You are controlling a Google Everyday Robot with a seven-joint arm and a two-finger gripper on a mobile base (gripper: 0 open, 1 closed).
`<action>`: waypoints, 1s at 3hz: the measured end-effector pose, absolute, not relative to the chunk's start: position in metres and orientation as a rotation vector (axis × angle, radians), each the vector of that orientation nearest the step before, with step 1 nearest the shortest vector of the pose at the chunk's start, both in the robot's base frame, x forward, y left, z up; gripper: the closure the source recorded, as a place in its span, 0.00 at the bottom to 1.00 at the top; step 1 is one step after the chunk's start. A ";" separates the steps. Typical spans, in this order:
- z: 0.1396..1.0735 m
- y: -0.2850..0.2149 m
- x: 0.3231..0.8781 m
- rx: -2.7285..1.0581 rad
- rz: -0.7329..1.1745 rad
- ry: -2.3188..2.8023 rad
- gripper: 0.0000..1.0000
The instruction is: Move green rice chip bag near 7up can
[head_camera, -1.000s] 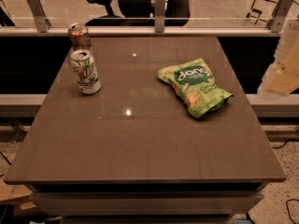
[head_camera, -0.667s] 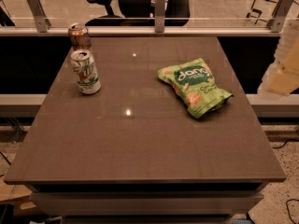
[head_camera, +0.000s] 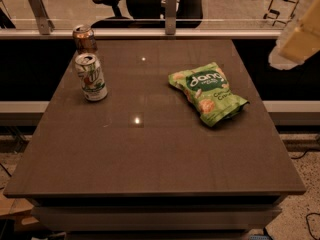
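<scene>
against the earlier frame, the gripper [head_camera: 299, 34] sits higher at the upper right edge of the view, off the table [head_camera: 150, 159] and touching nothing; whether it is released or clenched cannot be told. the green rice chip bag [head_camera: 207, 91] lies unmoved right of centre, well apart from the 7up can [head_camera: 91, 78], which stands upright near the left edge just in front of a brown can [head_camera: 84, 38]. the bag's dark oval reads roughly "dang" in white.

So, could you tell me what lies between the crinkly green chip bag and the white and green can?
Only bare brown tabletop, in the camera view. The pale tool hangs at upper right, beyond the green chip bag.
</scene>
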State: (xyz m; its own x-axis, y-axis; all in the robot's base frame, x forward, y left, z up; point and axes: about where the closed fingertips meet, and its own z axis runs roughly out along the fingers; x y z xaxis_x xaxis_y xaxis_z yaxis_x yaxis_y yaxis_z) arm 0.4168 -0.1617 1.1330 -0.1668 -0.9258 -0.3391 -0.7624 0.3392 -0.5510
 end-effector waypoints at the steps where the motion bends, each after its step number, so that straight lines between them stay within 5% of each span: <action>1: 1.133 -0.162 0.417 -1.473 -0.336 1.979 0.00; 3: 1.133 -0.162 0.417 -1.471 -0.335 1.980 0.00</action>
State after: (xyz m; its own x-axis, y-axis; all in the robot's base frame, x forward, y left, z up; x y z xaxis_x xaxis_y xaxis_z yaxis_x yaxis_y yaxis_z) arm 0.4167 -0.1616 1.1334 -0.1683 -0.9252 -0.3402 -0.7619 0.3411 -0.5507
